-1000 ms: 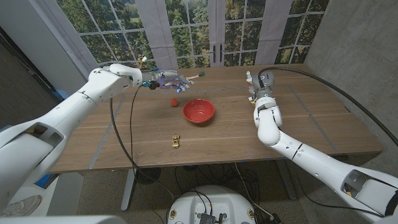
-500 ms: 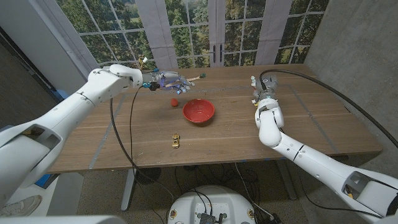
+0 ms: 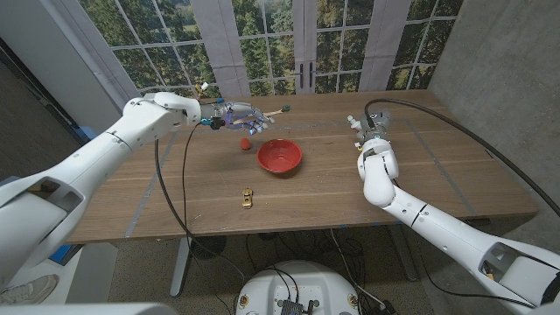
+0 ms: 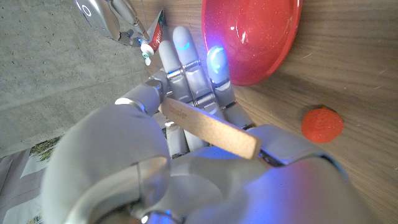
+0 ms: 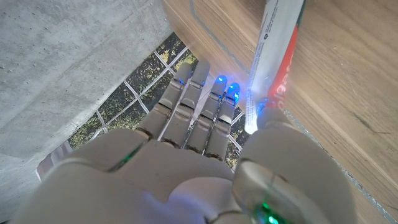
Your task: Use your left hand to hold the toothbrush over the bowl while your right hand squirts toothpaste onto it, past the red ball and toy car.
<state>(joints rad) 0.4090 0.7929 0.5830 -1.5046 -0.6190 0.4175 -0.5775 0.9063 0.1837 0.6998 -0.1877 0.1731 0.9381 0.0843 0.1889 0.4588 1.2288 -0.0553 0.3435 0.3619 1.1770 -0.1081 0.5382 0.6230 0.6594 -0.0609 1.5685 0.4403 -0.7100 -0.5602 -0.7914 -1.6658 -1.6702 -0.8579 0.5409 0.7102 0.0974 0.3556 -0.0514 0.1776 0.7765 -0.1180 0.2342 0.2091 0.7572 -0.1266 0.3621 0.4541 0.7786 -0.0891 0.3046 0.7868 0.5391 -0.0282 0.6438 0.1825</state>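
L hand (image 3: 238, 115) is gripping the toothbrush (image 4: 208, 127), fingers (image 4: 193, 74) wrapped round the wooden handle, w/ the head end poking out beyond the fingertips toward the R hand's side. The red bowl (image 3: 279, 156) is sitting on the table (image 3: 175, 188) just ahead of and below those fingers, the red ball (image 3: 245, 143) near them on the bowl's side, the toy car (image 3: 248, 198) well apart, nearer the robot. R hand (image 3: 365, 128) is holding the toothpaste tube (image 5: 277, 59) btwn thumb and fingers, the tube reaching out past the fingertips, well apart from the bowl. Judging the step: L is holding still near the bowl, R is moving only slowly, still well away from it. To do it well, L should be bringing the bristles over the bowl's middle, carrying them above the ball, bristles up and level; R should be bringing the nozzle just above the bristles before squeezing gently.
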